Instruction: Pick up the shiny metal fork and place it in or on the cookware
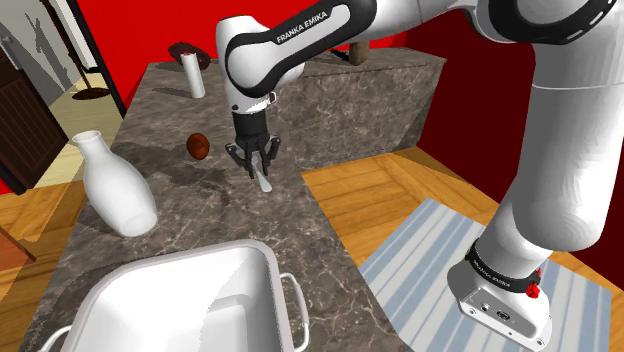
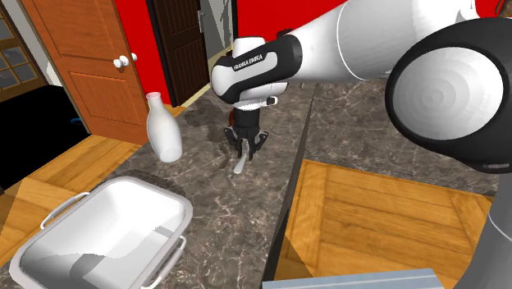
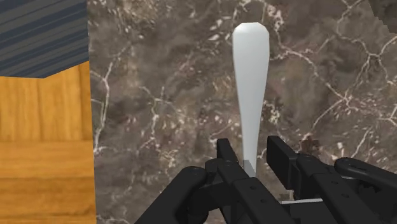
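A pale, shiny fork sticks out from between my fingers, its handle end pointing away from the hand just over the dark marble counter. My gripper points down near the counter's edge and is shut on the fork's lower end. The cookware is a white rectangular pan with wire handles. It stands on the counter nearer the camera in the shoulder view, well apart from the gripper.
A white bottle stands between the pan and the gripper, off to the side. A brown round object lies close by the gripper. Farther back stands a white cylinder. Beyond the counter edge lie wood floor and a striped rug.
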`<state>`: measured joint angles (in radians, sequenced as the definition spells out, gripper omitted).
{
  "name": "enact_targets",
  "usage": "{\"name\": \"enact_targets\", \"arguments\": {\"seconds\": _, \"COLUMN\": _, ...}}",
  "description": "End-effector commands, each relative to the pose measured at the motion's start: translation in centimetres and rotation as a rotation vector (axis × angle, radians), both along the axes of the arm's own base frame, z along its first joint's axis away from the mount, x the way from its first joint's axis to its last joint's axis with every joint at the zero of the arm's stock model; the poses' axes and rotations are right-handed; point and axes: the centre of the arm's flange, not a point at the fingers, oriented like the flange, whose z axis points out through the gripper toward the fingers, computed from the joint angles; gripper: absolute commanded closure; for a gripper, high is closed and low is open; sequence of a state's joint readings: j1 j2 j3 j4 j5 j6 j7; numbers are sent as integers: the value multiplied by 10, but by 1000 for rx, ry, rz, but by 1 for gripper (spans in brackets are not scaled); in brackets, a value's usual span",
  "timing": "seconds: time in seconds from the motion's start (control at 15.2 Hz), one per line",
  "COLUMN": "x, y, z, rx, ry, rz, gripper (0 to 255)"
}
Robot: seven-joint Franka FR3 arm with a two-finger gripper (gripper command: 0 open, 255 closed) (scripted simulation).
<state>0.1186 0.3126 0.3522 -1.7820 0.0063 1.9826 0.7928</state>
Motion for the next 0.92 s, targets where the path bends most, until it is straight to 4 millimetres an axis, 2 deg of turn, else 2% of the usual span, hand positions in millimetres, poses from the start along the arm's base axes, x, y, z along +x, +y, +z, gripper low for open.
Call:
{"name": "enact_targets", "arguments": {"seconds": 0.0, "x": -1, "y": 2, "z": 11, "rx": 0, "ry": 0, "rz": 0, "gripper": 255}}
{"name": "enact_targets", "arguments": {"seconds": 0.86, "x": -1, "y": 2, "z": 80, "rx": 0, "ry": 0, "rz": 0, "gripper": 255}}
